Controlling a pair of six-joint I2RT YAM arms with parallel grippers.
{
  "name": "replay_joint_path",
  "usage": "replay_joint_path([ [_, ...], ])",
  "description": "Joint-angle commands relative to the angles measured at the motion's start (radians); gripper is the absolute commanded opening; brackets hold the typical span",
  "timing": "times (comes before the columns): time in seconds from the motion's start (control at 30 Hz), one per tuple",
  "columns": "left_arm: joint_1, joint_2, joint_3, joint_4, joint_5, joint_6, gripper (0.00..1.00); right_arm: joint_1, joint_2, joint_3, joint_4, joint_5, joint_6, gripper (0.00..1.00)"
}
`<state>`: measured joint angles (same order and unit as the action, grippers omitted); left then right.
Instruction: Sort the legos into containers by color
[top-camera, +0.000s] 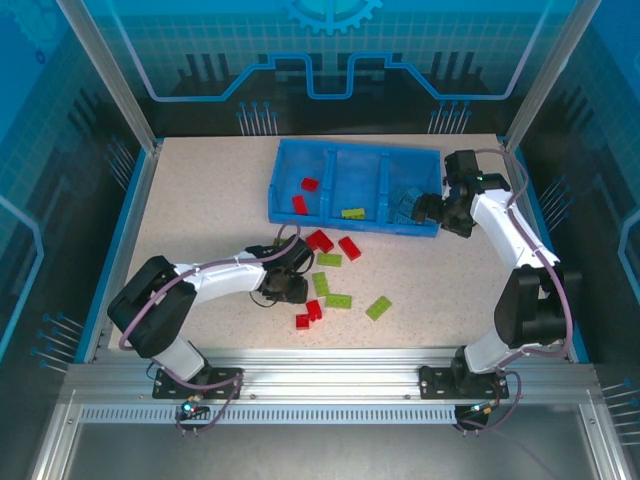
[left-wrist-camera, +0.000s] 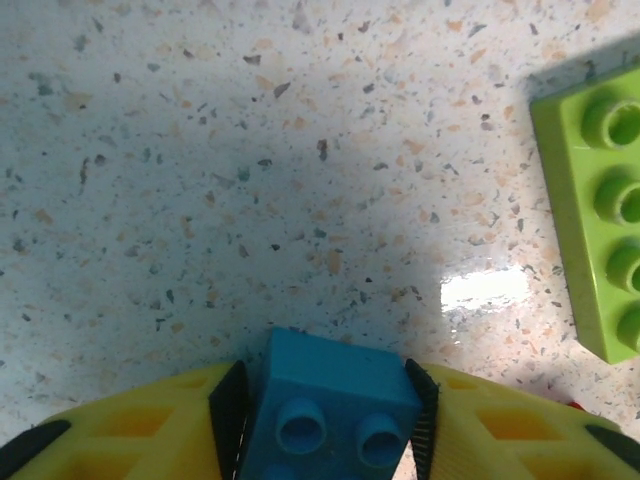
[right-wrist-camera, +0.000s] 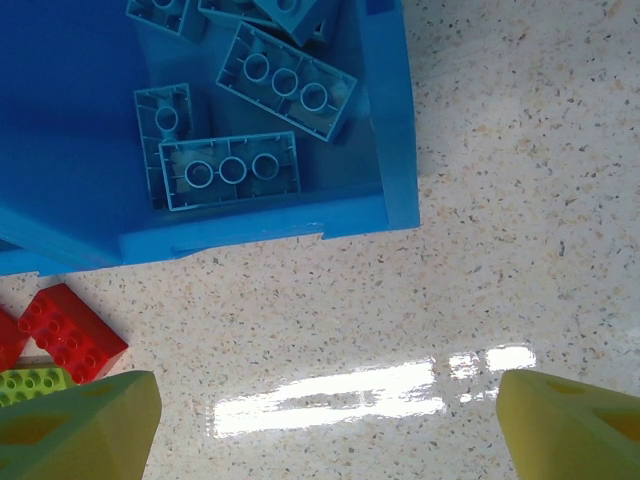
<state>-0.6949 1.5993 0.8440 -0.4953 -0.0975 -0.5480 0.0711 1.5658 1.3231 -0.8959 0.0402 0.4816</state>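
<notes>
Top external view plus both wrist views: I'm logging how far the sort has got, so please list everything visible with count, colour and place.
tray: one, bright blue, three compartments, far middle of the table
red bricks in tray: two, left compartment
green brick in tray: one, lime, middle compartment
light-blue bricks in tray: at least four, right compartment
loose red bricks: about four, in front of the tray
loose green bricks: at least five, lime, among the red ones
brick being grasped: one, blue, in the left tool
table: one, speckled beige
left tool: closing on the blue brick
right tool: open, empty, by the tray's right corner
</notes>
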Motion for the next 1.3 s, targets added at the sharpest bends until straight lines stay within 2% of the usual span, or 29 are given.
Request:
replay_joint_path([
  [0.0, -0.008, 0.017, -0.002, -0.006, 0.024, -0.003, 0.44, -0.014, -0.012, -0.012, 0.002, -0.020, 0.011, 0.89],
  [0.27, -0.008, 0.025, 0.019, -0.026, -0.012, -0.042, 0.35, -0.013, -0.010, -0.008, 0.002, -0.020, 0.013, 0.89],
  [0.37, -0.005, 0.030, 0.069, -0.039, -0.029, -0.049, 0.34, -0.014, -0.010, -0.012, 0.006, -0.024, 0.017, 0.89],
  [0.47, -0.005, 0.041, 0.173, -0.059, -0.042, -0.025, 0.35, -0.013, -0.012, -0.026, 0.016, -0.020, 0.018, 0.89],
  [0.6, -0.002, 0.100, 0.397, -0.081, -0.037, 0.029, 0.36, -0.014, -0.010, -0.046, 0.030, -0.019, 0.015, 0.89],
  [0.8, -0.003, 0.301, 0.792, -0.097, 0.062, 0.079, 0.36, -0.032, -0.025, -0.081, 0.062, -0.034, 0.011, 0.88],
  [0.9, -0.002, 0.394, 0.936, -0.077, 0.127, 0.082, 0.36, -0.053, -0.046, -0.112, 0.082, -0.040, 0.015, 0.88],
  [1.27, -0.010, 0.638, 1.217, 0.066, 0.339, 0.001, 0.34, -0.124, -0.097, -0.228, 0.141, -0.120, 0.014, 0.88],
])
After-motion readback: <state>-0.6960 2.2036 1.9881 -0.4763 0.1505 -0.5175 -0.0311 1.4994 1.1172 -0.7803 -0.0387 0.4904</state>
